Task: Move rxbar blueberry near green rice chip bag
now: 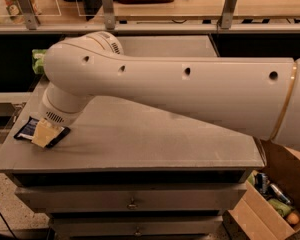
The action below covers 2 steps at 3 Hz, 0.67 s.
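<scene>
Your tan-tipped gripper is down at the front left corner of the grey flat-topped metal table. It sits right on top of the rxbar blueberry, the small flat dark navy-blue wrapper with a white label patch. The bar lies flat on the surface directly beneath the jaws, and its dark edges show on either side of them. Tan shows below the wrist housing, but you cannot tell whether the jaws are open, closed or clamped on the bar. By the look of it the task is barely begun: the bar is reached but not lifted. The crinkly lime-green rice chip bag lies well apart from the jaws, beyond them toward the table's back left edge. The carry across that gap and the release beside the bag are left for you to do. The bulky white arm hides most of the bag, leaving only a green sliver at its left end, so you cannot judge which way the bag lies or how much free table is next to it. To the far right of the jaws, an open cardboard box on the floor is cut off by the picture's edge.
</scene>
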{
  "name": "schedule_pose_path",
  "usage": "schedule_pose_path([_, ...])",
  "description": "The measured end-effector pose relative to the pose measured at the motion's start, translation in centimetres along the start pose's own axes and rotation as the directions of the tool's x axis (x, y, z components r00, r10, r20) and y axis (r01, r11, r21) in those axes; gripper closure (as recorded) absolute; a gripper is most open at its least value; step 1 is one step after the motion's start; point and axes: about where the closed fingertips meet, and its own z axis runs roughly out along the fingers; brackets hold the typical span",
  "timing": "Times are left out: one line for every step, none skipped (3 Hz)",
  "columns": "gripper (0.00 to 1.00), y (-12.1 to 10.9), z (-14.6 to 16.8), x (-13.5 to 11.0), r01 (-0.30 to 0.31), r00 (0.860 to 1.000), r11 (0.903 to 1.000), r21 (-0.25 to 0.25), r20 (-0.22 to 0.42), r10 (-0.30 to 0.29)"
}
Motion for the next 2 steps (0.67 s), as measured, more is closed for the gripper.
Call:
schedule_pose_path([1.00,0.00,0.00,0.00,0.000,1.000,1.0000,0.000,0.000,0.000])
schedule_pose_path([1.00,-0.67,0.18,-0.81,0.023,1.000,0.9997,-0.002,0.010,-0.023])
